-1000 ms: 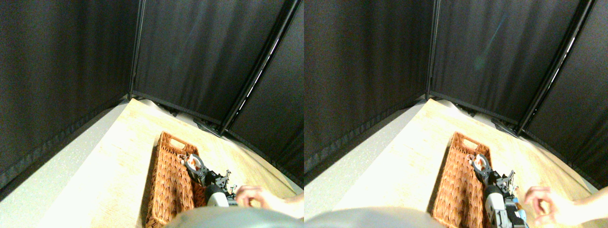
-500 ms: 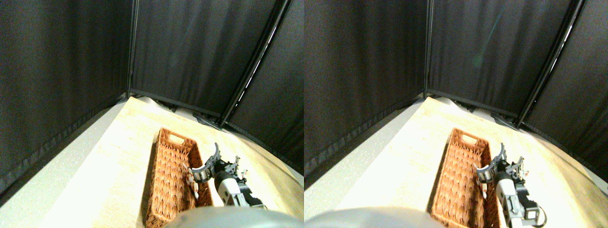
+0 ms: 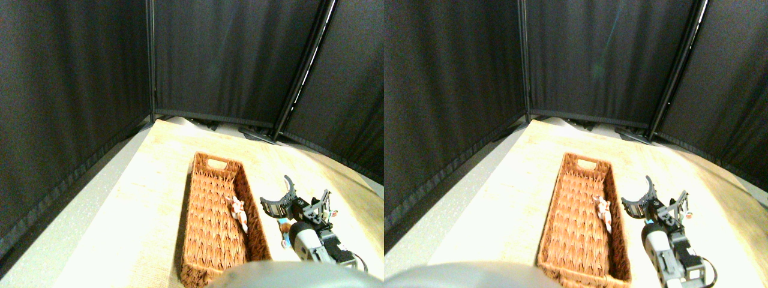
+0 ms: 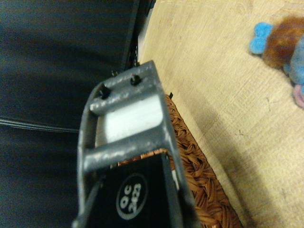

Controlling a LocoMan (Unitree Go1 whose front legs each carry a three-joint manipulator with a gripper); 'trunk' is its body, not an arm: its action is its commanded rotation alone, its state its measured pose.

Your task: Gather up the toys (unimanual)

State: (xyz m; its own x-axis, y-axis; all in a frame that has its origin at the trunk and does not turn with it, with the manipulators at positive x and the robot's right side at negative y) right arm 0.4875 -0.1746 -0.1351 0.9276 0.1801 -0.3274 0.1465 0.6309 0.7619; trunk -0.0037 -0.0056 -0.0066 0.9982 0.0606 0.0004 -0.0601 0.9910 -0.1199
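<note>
toy (image 3: 238, 211), white and orange, is seen lying inside the basket (image 3: 207, 240) against its right wall. right gripper (image 3: 303, 201) is held over the floor (image 3: 150, 198) just right of the basket, jaws spread, nothing grasped. a brown-and-blue toy (image 4: 280, 45) is seen on the floor in the wrist view.

Right claw (image 3: 306, 201) sits on the floor side of the basket (image 3: 207, 237), just right of its long wall, jaws apart. One toy (image 3: 238, 211) lies in the basket, left of the claw. Another toy (image 3: 283, 228) lies on the floor just behind the claw. Curtain panels (image 3: 228, 54) stand well beyond.
</note>
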